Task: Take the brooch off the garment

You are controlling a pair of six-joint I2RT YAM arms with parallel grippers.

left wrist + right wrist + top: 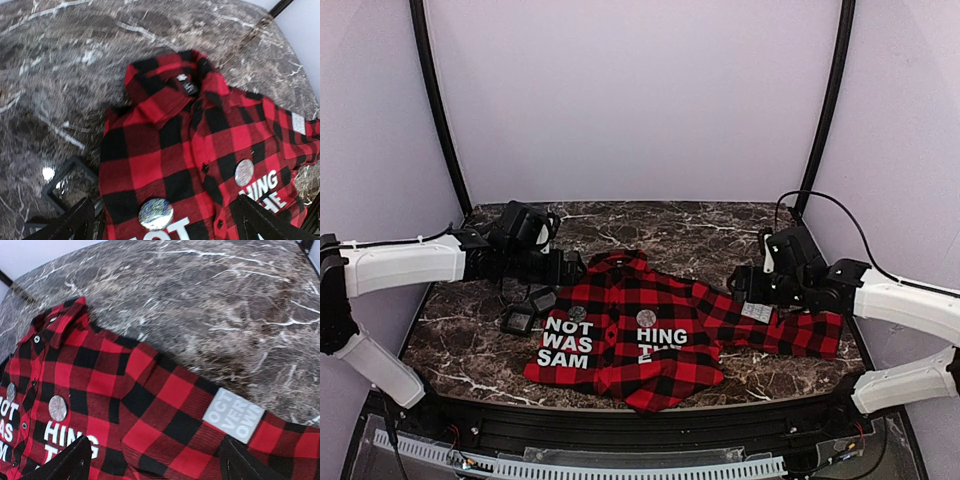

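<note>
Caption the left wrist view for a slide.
Open left gripper above the plaid garment, two round silvery discs on its front.

Garment (660, 330) lying spread on table (720, 230), toward front edge, collar pointing at far wall, one sleeve stretching out to right. Left brooch (577, 313) sitting on garment's left front, just behind lettered panel (565, 345). Right brooch (646, 318) sitting on right front, just behind second lettered panel (663, 340). Two square frames (518, 320) lying on table just left of garment, one behind other. Left gripper (162, 215) hanging by collar's left side. Right gripper (155, 445) hanging over sleeve, near sleeve patch (232, 415).
</note>
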